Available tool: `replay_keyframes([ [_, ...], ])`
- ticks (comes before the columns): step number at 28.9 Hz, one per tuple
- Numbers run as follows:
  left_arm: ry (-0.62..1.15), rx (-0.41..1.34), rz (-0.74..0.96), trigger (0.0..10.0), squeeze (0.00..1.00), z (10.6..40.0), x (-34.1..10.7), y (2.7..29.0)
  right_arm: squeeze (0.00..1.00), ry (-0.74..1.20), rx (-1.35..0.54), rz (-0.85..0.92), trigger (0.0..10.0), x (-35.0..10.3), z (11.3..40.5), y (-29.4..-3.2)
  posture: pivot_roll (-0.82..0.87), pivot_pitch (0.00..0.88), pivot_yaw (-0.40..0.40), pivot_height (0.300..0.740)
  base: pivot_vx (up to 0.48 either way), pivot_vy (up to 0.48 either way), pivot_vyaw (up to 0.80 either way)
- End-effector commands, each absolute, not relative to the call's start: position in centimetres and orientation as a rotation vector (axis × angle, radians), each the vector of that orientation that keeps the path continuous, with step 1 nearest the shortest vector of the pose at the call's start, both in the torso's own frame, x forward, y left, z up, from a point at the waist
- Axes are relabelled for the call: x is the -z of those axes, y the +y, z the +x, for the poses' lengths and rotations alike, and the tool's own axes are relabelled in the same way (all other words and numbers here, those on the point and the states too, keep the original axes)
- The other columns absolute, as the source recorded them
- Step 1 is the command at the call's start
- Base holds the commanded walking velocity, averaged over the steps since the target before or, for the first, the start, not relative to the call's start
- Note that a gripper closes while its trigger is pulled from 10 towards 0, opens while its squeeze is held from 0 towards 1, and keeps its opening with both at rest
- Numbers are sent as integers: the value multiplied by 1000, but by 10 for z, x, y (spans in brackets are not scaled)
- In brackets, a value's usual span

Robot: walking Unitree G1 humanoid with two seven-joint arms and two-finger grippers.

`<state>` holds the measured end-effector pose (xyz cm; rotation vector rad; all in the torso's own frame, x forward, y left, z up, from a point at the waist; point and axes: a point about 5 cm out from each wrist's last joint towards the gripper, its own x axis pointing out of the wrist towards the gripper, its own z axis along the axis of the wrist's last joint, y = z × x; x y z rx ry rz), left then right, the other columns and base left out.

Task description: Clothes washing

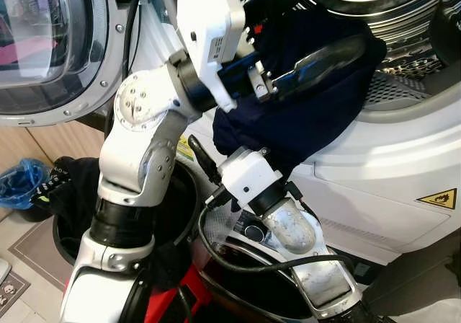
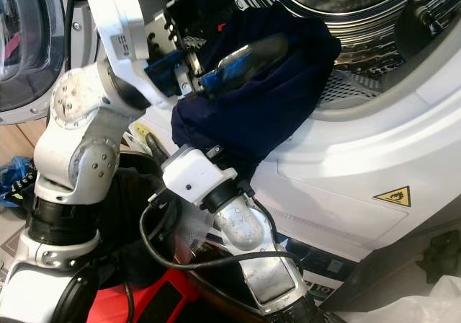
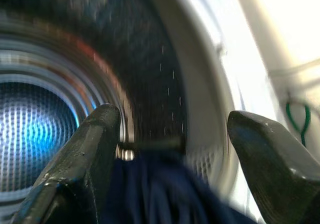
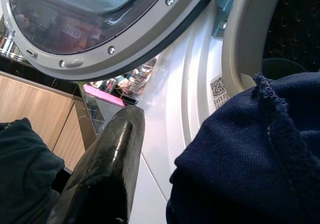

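I note the navy garment draped over the lower lip of the washing machine opening, its long axis running from the drum down and outward over the front panel. My left gripper reaches into the opening above the cloth, fingers apart. My right gripper, raised from below, has cloth against one finger; I cannot tell its closure.

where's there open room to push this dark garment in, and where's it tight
Open: inside the drum, above and behind the navy garment. Tight: the door rim, where the garment drapes with the left hand over it and the right hand beneath.
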<state>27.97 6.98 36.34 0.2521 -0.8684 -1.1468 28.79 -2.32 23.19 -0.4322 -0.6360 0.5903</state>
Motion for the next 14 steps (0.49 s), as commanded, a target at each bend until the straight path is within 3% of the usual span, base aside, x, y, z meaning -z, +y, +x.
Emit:
replay_keyframes([
  [1, -901, 1135, 313, 10000, 0, 272, -364, 68, 0, -659, -588, -420, 10000, -236, 288, -21, 65, 163, 13, 740, 0, 0, 0],
  [5, -929, 968, 346, 10000, 0, 276, -371, 75, 0, -672, -583, -403, 10000, -237, 289, -19, 60, 152, 28, 740, 0, 0, 0],
  [9, -946, 790, 489, 10000, 0, 280, -374, 90, 0, -669, -564, -389, 10000, -235, 291, -19, 63, 148, 34, 740, 0, 0, 0],
  [14, -930, 832, 613, 10000, 0, 274, -364, 86, 0, -664, -557, -382, 10000, -232, 294, -20, 76, 145, 32, 740, 0, 0, 0],
])
